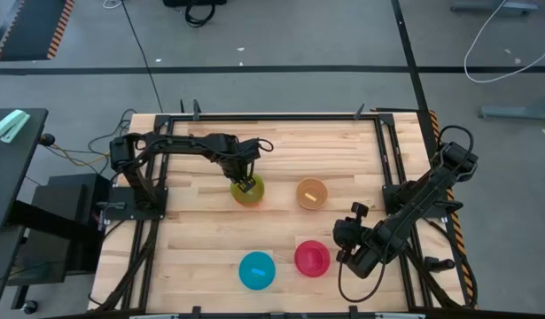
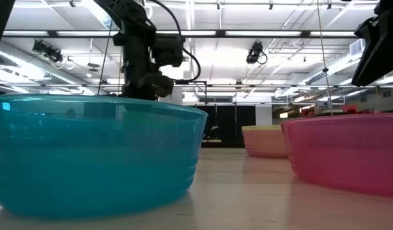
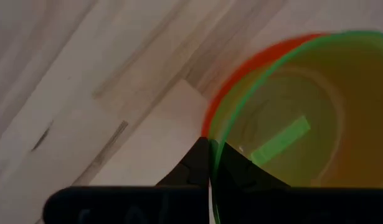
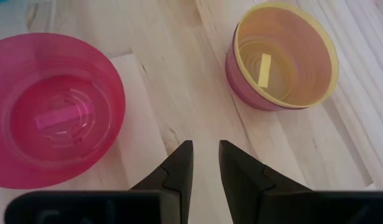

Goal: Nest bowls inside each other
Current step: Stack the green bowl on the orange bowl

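Item: my left gripper [image 3: 210, 163], pinching the green bowl [image 3: 291, 118] rim inside the orange bowl [image 3: 241, 74]; I seat it level before letting go.

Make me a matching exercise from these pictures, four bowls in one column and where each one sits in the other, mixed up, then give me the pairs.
Things:
1. green bowl
2. yellow bowl
3. blue bowl
4. pink-red bowl

Places:
A. alone, at the table's front, beside the pink-red one
B. nested in an orange bowl, left gripper on its rim
C. nearest the right gripper
D. nested in a pink bowl, middle of the table

Pairs: 1-B, 2-D, 3-A, 4-C
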